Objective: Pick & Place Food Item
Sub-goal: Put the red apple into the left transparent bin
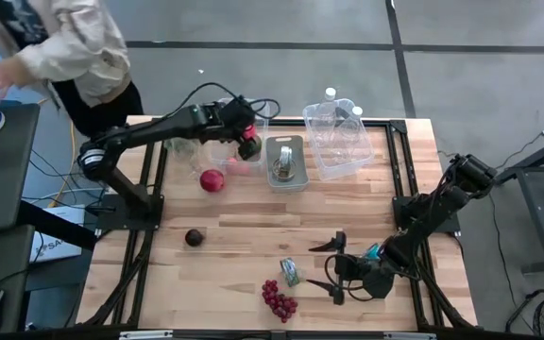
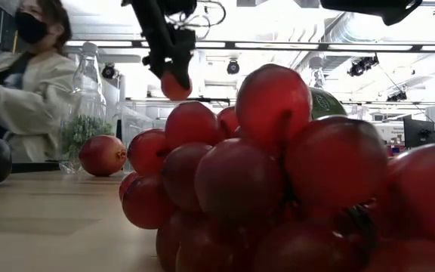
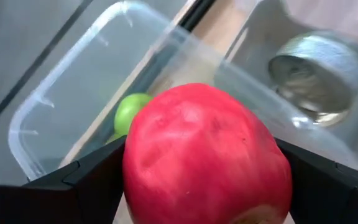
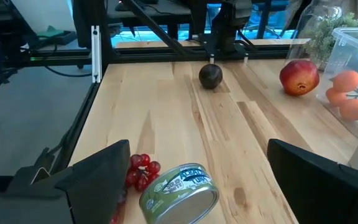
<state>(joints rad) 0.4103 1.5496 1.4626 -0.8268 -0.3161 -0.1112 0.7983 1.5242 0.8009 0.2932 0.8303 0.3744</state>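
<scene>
- Red grapes [image 2: 278,174] fill the foreground of the low view; from above the bunch [image 1: 279,299] lies near the front edge of the tabletop [image 1: 234,255].
- Just beside the grapes lies a green-labelled tin can [image 1: 290,272] on its side, in front of the right pincer [image 1: 336,267].
- Right pincer is held well above the front right of the tabletop, its fingers spread wide with nothing between them.
- Left pincer [image 1: 248,144] hangs above the back of the tabletop, pinching a red apple-like fruit [image 3: 207,155] between its two fingers; the fruit [image 2: 175,85] is lifted clear of the wood.
- Below the held fruit sits a clear plastic container [image 3: 73,106] with a green fruit [image 3: 131,111] inside.
- Beside it a grey tray [image 1: 287,162] carries a metal can [image 3: 319,78].
- A larger clear bin [image 1: 340,140] stands further right, at the back.
- A pomegranate [image 1: 212,180] lies on the wood in front of the container, and a dark round fruit [image 1: 194,238] sits well apart, nearer the front left.
- A person [image 1: 64,47] in a light jacket stands beyond the back left corner.
</scene>
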